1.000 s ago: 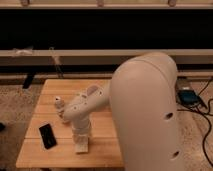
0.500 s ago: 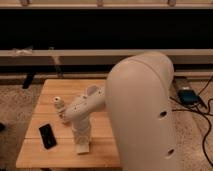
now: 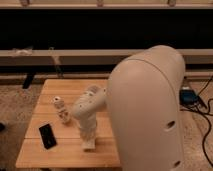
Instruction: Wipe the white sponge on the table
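Note:
The table [image 3: 65, 156] is a light wooden plank top in the lower left of the camera view. My arm reaches from the right and points straight down at its front middle. My gripper [image 3: 88, 139] is at the tabletop, shut on the white sponge [image 3: 89, 146]. The sponge shows as a small pale block pressed against the wood under the gripper tip. Most of the sponge is hidden by the wrist.
A black phone-like slab [image 3: 48, 135] lies on the table left of the gripper. A small white figurine bottle [image 3: 62, 109] stands behind it. My bulky arm housing [image 3: 150, 110] blocks the table's right side. A blue box [image 3: 187, 96] and cables lie on the floor at right.
The arm has moved a little to the right, still at the sponge. The slab and the bottle have not moved.

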